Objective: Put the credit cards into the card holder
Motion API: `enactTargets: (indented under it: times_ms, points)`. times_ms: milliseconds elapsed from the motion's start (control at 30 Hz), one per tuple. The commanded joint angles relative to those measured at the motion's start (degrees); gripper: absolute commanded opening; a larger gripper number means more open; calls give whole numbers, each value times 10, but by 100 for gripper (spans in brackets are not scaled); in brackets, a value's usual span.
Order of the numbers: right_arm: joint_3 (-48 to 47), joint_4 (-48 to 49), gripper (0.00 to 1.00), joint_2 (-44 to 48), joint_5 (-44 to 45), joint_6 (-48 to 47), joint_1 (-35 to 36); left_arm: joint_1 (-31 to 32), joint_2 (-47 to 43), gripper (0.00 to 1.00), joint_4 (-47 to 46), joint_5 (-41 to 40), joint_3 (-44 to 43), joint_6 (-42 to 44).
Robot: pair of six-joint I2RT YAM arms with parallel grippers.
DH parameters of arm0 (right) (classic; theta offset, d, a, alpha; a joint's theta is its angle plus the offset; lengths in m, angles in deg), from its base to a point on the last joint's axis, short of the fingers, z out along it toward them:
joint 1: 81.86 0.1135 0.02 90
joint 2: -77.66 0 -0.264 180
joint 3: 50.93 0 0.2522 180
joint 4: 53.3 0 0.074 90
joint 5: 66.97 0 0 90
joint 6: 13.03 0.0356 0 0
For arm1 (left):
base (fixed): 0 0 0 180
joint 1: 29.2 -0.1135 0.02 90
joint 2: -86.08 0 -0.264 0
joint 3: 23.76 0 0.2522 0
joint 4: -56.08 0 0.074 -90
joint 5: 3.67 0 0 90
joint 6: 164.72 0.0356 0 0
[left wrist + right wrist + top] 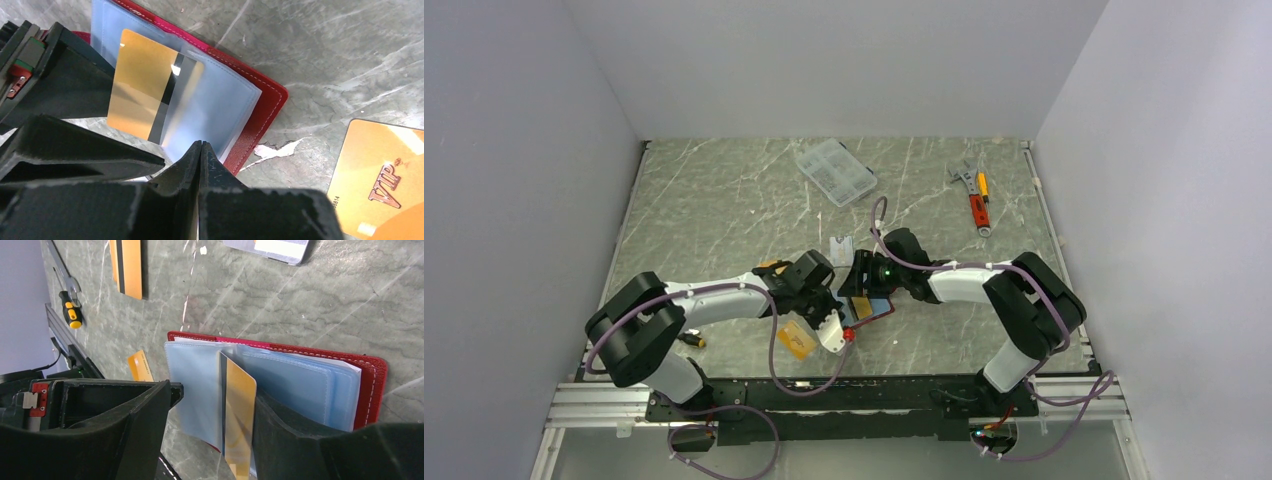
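Left wrist: orange-gold black-striped plastic card (140, 85) partly in red leather card holder (260, 115), free side toward right tool (216, 395). Right tool apart, left tool (201, 146) together.

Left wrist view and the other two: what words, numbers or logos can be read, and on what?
"VIP": on the loose orange-gold card beside the card holder.
Small digits on that card's edge: they seem to end in "0814".
Striped card in the card holder: no text visible.
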Motion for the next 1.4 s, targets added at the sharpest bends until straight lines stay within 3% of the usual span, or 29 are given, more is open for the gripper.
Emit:
enactTargets:
  times_ms: [0,500,967,1200,1367]
  points:
    - [-1,-59,62,6,22,-10,-3,1,4,6,9,-1,15,47]
    - [-56,-151,69,17,40,-38,-11,15,20,5,22,-18,19,69]
    - [-158,-329,70,4,197,-84,45,26,-21,3,23,-31,40,55]
    - [-163,-341,70,18,209,-88,55,26,-67,2,11,-41,57,37]
    - [-119,-294,69,59,143,-68,17,26,-67,2,11,-50,52,34]
